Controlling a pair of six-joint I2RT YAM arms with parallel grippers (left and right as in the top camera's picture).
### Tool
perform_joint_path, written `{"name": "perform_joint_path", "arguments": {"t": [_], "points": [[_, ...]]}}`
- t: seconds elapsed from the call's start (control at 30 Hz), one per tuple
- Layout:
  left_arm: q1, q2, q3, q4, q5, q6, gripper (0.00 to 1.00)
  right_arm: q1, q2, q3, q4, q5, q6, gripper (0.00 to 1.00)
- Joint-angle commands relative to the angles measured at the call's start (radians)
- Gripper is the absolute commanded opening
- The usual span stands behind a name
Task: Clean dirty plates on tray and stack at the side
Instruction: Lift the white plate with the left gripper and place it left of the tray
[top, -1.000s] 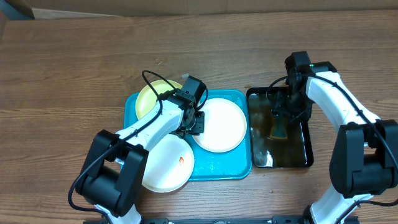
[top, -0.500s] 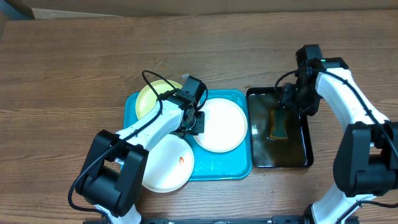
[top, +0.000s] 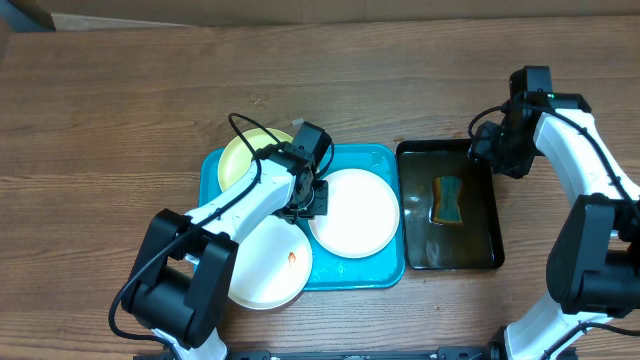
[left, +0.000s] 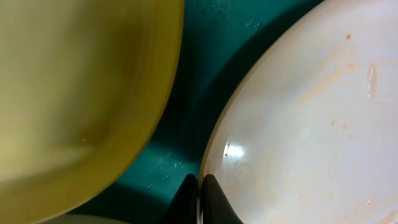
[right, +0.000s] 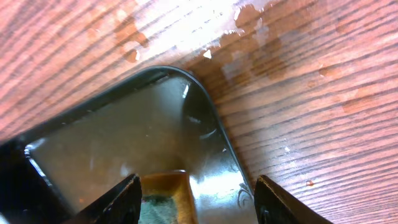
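The turquoise tray (top: 215, 170) sits mid-table with all three plates on it. The yellow-green plate (top: 250, 155) lies in its far left corner. The near white plate (top: 262, 270) overhangs the tray's near left corner and carries a small orange-red smear (top: 292, 258). The right white plate (top: 358, 212) fills the tray's right half. The left gripper (top: 318, 197) is at this plate's left edge. In the left wrist view, its fingertips (left: 214, 200) are pinched together on the thin rim, and faint orange specks show on the plate's face. A strip of bare tray separates that rim from the yellow-green plate beside it. Just to the right of the turquoise tray lies a black tray (top: 410, 240) of murky water. A sponge (top: 448, 198) with a blue-green top rests in its far half. The right gripper (top: 490, 152) hovers over the black tray's far right corner. Its fingers (right: 127, 198) are spread wide with nothing between them, and the sponge lies below, untouched. On the wooden table (top: 120, 100), a wet patch (right: 205, 25) glistens just beyond that corner.
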Motion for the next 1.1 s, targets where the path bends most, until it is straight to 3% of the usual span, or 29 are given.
{"name": "perform_joint_path", "arguments": {"t": [0.0,0.23,0.53,0.63,0.87,1.0,1.07], "points": [[-0.005,0.006,0.082,-0.065,-0.055,0.028,0.04,-0.01,-0.011,0.101,-0.006,-0.057,-0.003,0.6],[0.01,0.0,0.235,-0.223,-0.112,0.08,0.04,-0.011,-0.011,0.237,-0.083,-0.058,-0.007,0.61],[0.024,0.0,0.542,-0.365,-0.182,0.13,0.04,-0.018,-0.011,0.239,-0.11,-0.056,-0.006,0.62],[0.022,0.0,0.628,-0.37,-0.177,0.129,0.04,-0.037,-0.011,0.24,-0.101,-0.055,-0.006,0.69],[-0.032,0.004,0.664,-0.264,-0.163,0.129,0.04,-0.161,-0.011,0.239,-0.082,-0.056,-0.002,0.71],[-0.137,0.009,0.661,-0.143,-0.217,0.166,0.04,-0.248,-0.011,0.232,-0.084,-0.055,-0.002,0.86],[-0.188,0.01,0.661,-0.092,-0.285,0.2,0.04,-0.271,-0.011,0.224,-0.084,-0.055,-0.002,1.0]]}}
